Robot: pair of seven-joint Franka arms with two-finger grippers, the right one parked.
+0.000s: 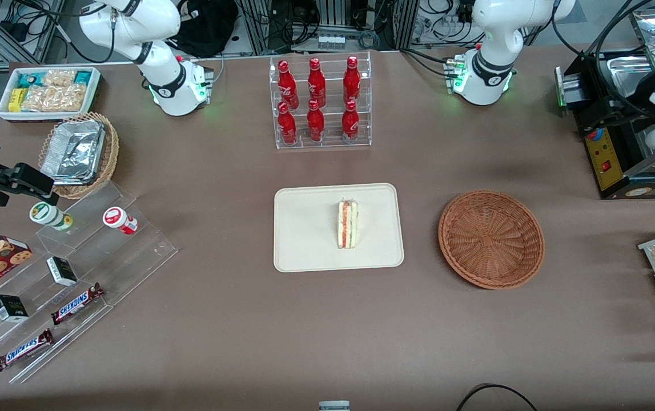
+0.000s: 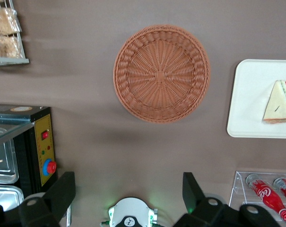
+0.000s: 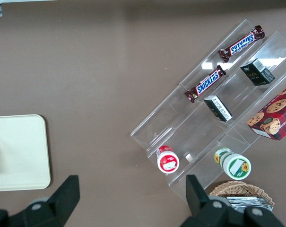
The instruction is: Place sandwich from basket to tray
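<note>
The sandwich (image 1: pixel 348 224) stands on its edge on the tray (image 1: pixel 304 228), mid-table. The wicker basket (image 1: pixel 491 238) sits beside the tray, toward the working arm's end. The end effector (image 2: pixel 128 191) hovers high above the table, fingers spread wide, holding nothing.

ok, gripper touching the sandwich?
Apart. Left wrist view: open gripper sits high above the table, away from the empty basket, with the sandwich lying on the tray.

"SNICKERS" on chocolate bars (image 1: pixel 77 303)
</note>
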